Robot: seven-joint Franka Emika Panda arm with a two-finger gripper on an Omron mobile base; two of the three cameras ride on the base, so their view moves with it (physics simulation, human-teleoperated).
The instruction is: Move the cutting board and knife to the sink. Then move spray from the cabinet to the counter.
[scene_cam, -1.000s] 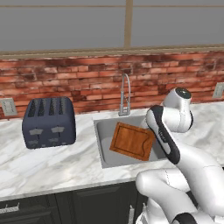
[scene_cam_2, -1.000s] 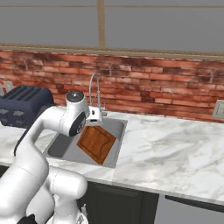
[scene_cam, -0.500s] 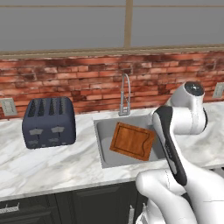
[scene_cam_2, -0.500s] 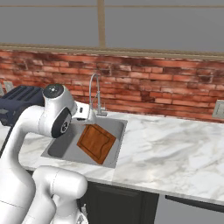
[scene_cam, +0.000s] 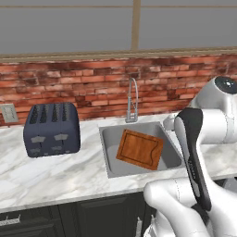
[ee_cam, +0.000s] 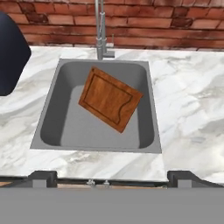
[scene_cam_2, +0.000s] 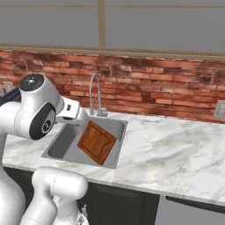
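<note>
The reddish-brown cutting board (scene_cam: 140,149) (scene_cam_2: 96,142) (ee_cam: 110,99) lies in the steel sink (scene_cam: 111,162) (scene_cam_2: 61,143) (ee_cam: 70,127), turned cornerwise, its right side toward the basin wall. My gripper (ee_cam: 113,178) hangs high above the sink's near edge and looks down into it. It is open, with its fingertips (ee_cam: 42,176) far apart and nothing between them. White marble counter (scene_cam: 55,176) (scene_cam_2: 176,154) (ee_cam: 192,109) runs on both sides of the sink. The knife and the spray are out of view.
A dark toaster (scene_cam: 51,128) (ee_cam: 11,52) stands on the counter left of the sink. A steel faucet (scene_cam: 133,99) (scene_cam_2: 96,94) (ee_cam: 101,26) rises behind the basin against the brick wall. Wall outlets (scene_cam: 8,112) (scene_cam_2: 219,110) sit at both ends.
The arm has lifted and drawn back from the sink toward the base, gripper open throughout. The cutting board has stayed where it was in the basin.
</note>
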